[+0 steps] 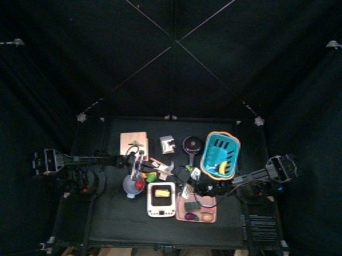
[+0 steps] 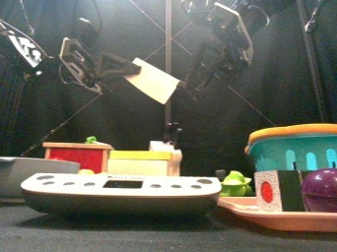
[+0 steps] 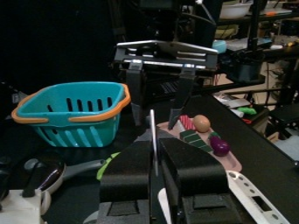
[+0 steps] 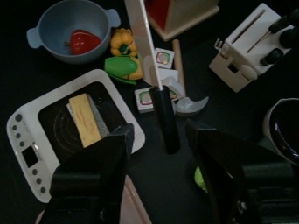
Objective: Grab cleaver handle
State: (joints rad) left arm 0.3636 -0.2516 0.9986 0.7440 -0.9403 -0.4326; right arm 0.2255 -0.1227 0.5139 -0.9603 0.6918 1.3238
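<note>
While the cleaver (image 4: 149, 61) is held by the left gripper (image 3: 156, 188), its handle (image 4: 170, 122) lies between the right gripper (image 4: 163, 153)'s spread fingers (image 4: 103, 162); closed off-centre, it could be knocked loose.

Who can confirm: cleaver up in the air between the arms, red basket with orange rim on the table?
Basket is teal, not red; the left wrist view shows it. Orange rim and raised cleaver are right.
</note>
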